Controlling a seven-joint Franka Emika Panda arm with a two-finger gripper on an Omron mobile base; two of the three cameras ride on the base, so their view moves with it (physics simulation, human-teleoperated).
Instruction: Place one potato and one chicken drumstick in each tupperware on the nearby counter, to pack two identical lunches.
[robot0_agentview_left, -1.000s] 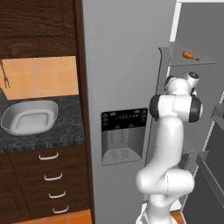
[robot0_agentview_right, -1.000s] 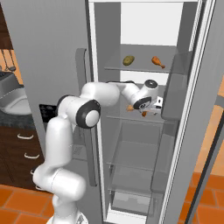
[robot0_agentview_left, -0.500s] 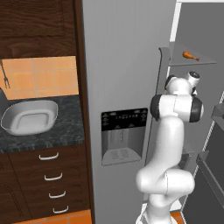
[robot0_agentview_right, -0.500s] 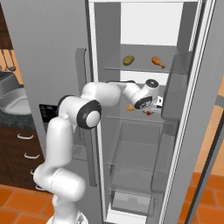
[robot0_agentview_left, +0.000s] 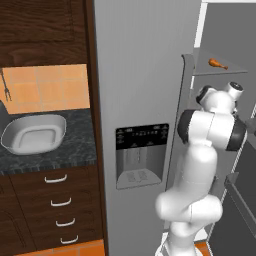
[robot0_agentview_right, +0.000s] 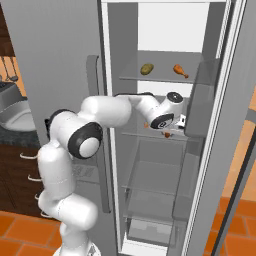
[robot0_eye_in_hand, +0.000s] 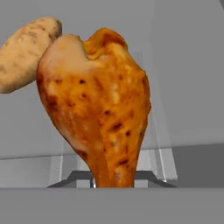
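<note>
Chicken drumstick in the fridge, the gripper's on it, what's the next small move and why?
Probably lift slightly and draw straight back out of the fridge. The gripper looks shut on the chicken drumstick, whose narrow end sits between the fingertips, and a potato lies close beside it, so a gentle retreat avoids knocking that.

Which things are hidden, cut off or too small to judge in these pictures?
- Gripper, right base view: its fingers sit behind the hand, so the grip on the lower drumstick is hidden there.
- Hand view: the drumstick's thin end is cut off at the bottom; it also covers one end of the potato.
- Left base view: the fridge door hides part of the shelves.
- Upper-shelf potato and drumstick: too small for detail.
</note>
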